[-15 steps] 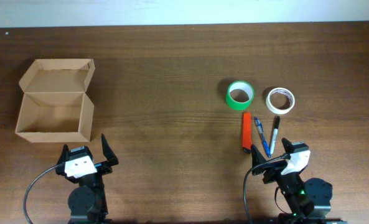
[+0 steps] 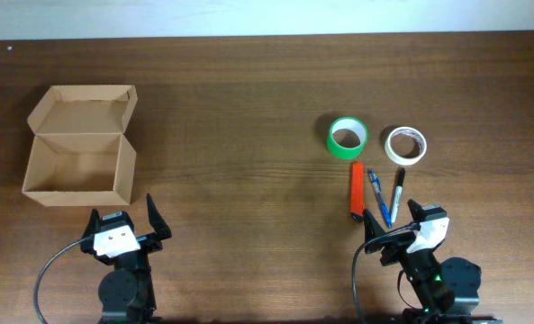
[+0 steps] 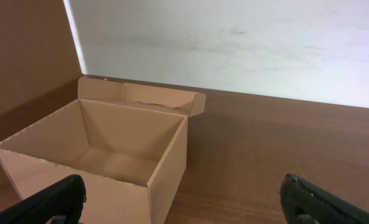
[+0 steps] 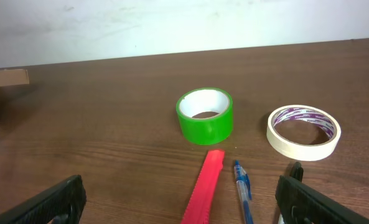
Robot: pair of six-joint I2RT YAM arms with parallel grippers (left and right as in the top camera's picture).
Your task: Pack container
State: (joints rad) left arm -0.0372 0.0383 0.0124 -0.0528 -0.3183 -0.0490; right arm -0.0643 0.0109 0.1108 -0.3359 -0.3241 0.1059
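Note:
The tan cardboard container stands open at the table's left, its flap lid laid back; it takes up the left half of the left wrist view and looks empty. My left gripper is open and empty just in front of it. My right gripper is open and empty at the near ends of a red-orange bar, a blue pen and a black pen. Beyond them lie a green tape roll and a white tape roll.
The brown wooden table runs back to a white wall. A corner of the container shows at the left edge of the right wrist view.

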